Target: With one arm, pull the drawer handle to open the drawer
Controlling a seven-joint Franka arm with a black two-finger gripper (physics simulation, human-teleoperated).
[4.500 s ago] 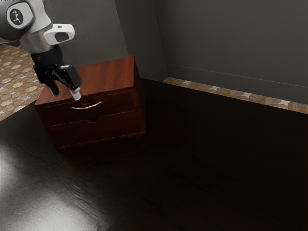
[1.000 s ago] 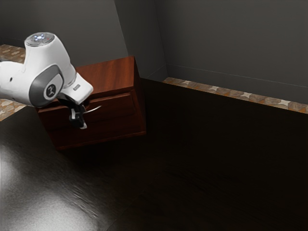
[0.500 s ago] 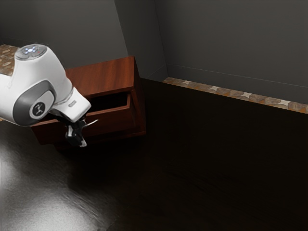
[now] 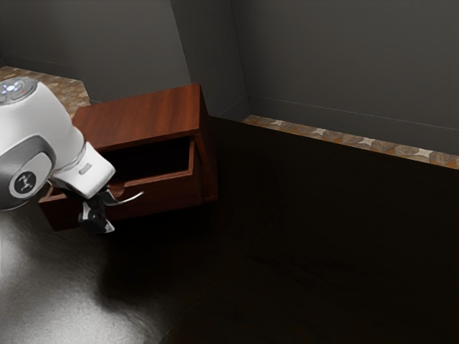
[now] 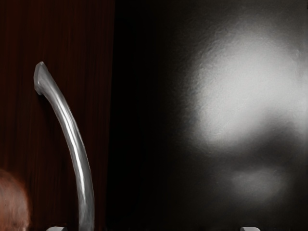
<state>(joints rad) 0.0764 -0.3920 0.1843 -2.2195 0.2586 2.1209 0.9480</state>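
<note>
Clearly, the top drawer (image 4: pixel 165 192) is seen pulled out of the wooden cabinet (image 4: pixel 143 115) at far left; its metal handle (image 4: pixel 131 195) is hooked between the gripper's (image 4: pixel 97 218) widely spread fingers.

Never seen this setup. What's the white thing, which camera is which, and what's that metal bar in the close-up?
It is a simulated scene. The white thing is a robot arm ending in a black two-finger claw. The wide picture comes from a camera beside the arm; the close-up comes from a camera on its hand. On the dark glossy surface stands a wooden cabinet whose top drawer is pulled partly out. The metal bar is that drawer's curved handle. The claw is open around the handle: hooked, not clamped.
</note>
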